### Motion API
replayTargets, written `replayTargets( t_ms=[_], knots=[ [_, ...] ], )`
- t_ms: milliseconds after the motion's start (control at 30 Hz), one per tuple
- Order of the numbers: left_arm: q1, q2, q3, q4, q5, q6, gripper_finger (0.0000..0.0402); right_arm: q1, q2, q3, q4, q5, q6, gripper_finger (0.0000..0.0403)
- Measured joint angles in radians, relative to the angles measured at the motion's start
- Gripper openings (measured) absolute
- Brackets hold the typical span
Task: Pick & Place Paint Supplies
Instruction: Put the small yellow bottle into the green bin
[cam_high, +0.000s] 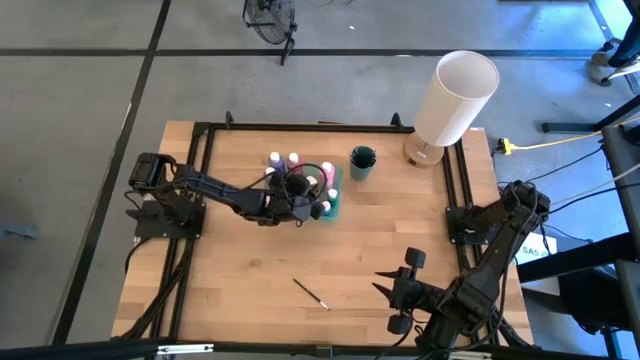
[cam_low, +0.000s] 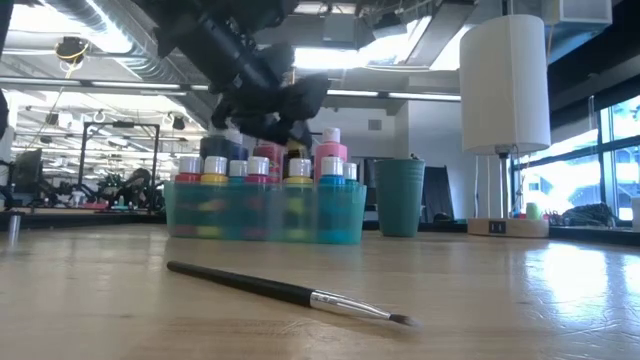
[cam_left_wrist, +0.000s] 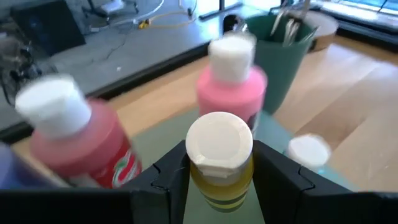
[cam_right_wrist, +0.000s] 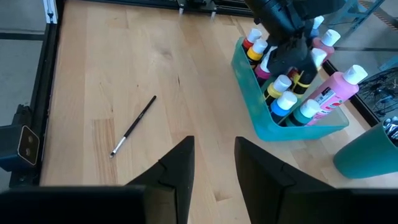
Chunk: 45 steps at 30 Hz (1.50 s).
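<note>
Yellow paint bottle (cam_left_wrist: 219, 163) is sitting clamped in the left end effector (cam_left_wrist: 214, 180) over the teal tray (cam_right_wrist: 261, 118) for slotting in; right end effector (cam_right_wrist: 212, 163) is waiting apart near the table's front edge.

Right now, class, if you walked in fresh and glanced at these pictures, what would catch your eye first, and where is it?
The left pincer draws the eye, closed on a yellow white-capped paint bottle over the teal plastic tray packed with small bottles at the table's far middle. Next, the big white cylinder towers at the far right corner. A thin dark-handled brush lies alone on the bare wood near the front, close to the waiting right pincer, whose fingers stand apart.
</note>
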<state>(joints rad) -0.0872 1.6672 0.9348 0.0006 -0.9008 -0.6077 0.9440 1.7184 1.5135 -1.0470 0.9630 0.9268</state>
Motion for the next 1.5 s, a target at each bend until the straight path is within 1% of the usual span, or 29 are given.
replayTargets(
  t_ms=[167,300,433,500,567,767,967,1300,1500],
  knots=[
    [-0.016,0.0,0.055,-0.016,-0.009,0.068,0.0141,0.0,0.0,0.0,0.0,-0.007,0.0,0.0117],
    [-0.033,0.0,0.081,-0.102,-0.032,0.058,0.0141,0.0,0.0,0.0,0.0,-0.007,0.0,0.0117],
    [-0.052,0.0,0.097,-0.194,-0.084,0.015,0.0141,0.0,0.0,0.0,0.0,-0.007,0.0,0.0117],
    [-0.058,0.0,0.105,-0.206,-0.105,0.018,0.0141,0.0,0.0,0.0,0.0,-0.007,0.0,0.0117],
    [-0.063,0.0,0.122,-0.204,-0.124,0.053,0.0141,0.0,0.0,0.0,0.0,-0.007,0.0,0.0117],
    [-0.063,0.0,0.144,-0.226,-0.092,0.065,0.0141,0.0,0.0,0.0,0.0,-0.007,0.0,0.0117],
    [-0.062,0.0,0.144,-0.325,-0.1,-0.028,0.0141,0.0,0.001,0.0,0.0,-0.007,0.0,0.0117],
    [-0.082,0.0,0.143,-0.394,-0.102,-0.153,0.0141,0.0,0.004,0.0,-0.002,-0.007,0.0,0.0117],
    [-0.084,0.001,0.143,-0.402,-0.107,-0.178,0.0141,0.0,0.004,0.0,-0.002,-0.007,0.0,0.0117]
  ],
)
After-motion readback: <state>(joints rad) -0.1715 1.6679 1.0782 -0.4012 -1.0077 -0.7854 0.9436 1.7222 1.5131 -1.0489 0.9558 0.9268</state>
